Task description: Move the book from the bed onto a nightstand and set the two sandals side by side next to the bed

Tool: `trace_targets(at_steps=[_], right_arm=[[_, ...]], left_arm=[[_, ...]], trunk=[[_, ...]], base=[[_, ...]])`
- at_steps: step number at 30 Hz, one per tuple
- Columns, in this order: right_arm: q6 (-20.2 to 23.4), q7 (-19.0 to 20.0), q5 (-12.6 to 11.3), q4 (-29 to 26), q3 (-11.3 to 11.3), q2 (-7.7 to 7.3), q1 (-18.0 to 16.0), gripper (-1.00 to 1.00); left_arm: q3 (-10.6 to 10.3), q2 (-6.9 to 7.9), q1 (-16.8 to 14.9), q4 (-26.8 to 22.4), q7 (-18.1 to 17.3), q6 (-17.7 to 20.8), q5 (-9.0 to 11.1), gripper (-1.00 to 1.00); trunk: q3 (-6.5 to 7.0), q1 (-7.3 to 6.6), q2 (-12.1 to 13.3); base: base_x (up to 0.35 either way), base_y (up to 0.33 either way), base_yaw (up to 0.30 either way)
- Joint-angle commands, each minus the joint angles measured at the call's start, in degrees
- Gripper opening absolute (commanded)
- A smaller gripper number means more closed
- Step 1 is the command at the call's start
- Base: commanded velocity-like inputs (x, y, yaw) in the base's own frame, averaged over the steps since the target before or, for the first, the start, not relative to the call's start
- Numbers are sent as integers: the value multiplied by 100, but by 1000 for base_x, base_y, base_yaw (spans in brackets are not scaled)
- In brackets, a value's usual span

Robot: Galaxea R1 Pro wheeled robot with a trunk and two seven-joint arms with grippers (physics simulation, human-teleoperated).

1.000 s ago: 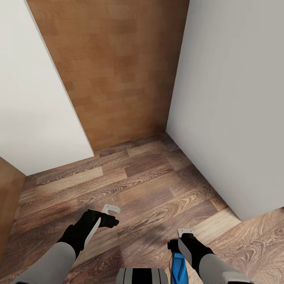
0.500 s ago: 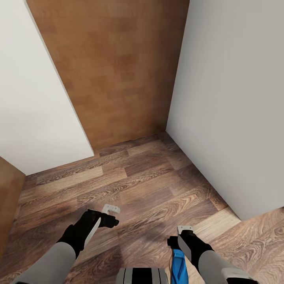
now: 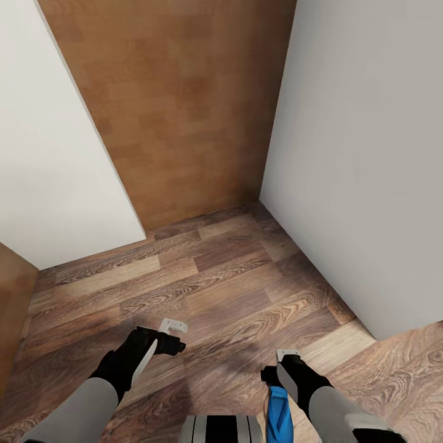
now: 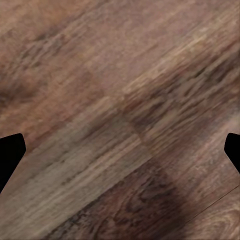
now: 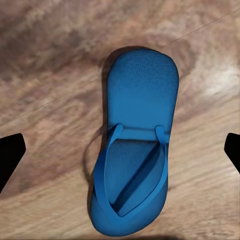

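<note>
Blue sandal point(image 5: 134, 142): one flip-flop lies flat on the wood-plank floor point(image 3: 227, 289), directly beneath the right hand point(image 3: 280, 363), close to the robot's base point(image 3: 221, 429).
Right hand: spread wide above the sandal, holding nothing; dark fingertips at both sides of the wrist view.
Left hand point(image 3: 167, 332): spread wide over bare planks, empty.
Farther off: white wall point(image 3: 363, 154) on the right, a second white wall point(image 3: 43, 160) on the left, a brown wooden panel point(image 3: 178, 104) between them.
Step in hand: apparently lining up on this sandal.
Next move: likely lowering the right hand and closing on the sole or strap.
Bed, book, second sandal: whereabouts cannot be told.
</note>
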Motion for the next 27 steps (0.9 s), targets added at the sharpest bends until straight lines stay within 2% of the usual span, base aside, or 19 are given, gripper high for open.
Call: trace_targets(at_steps=[1,6,17,27], right_arm=[[30,-21,-2,-11,-43,5,-7,100],[43,-20,-1,-9,-47,-3,-44,100],[50,-20,-1,-9,-60,-18,-88,100],[51,-21,-1,-8,-66,-27,-129,100]], left_arm=[[-5,1,-1,-9,-19,27,-16,100],[-8,1,-1,-9,-19,27,-14,100],[-9,-3,-1,-11,-19,26,-13,100],[-9,-6,-1,-11,-19,26,-14,100]], trunk=[[-26,2,-3],[-137,14,-10],[-137,14,-10],[-336,38,-22]], base=[[0,0,0],[0,0,0],[0,0,0],[0,0,0]])
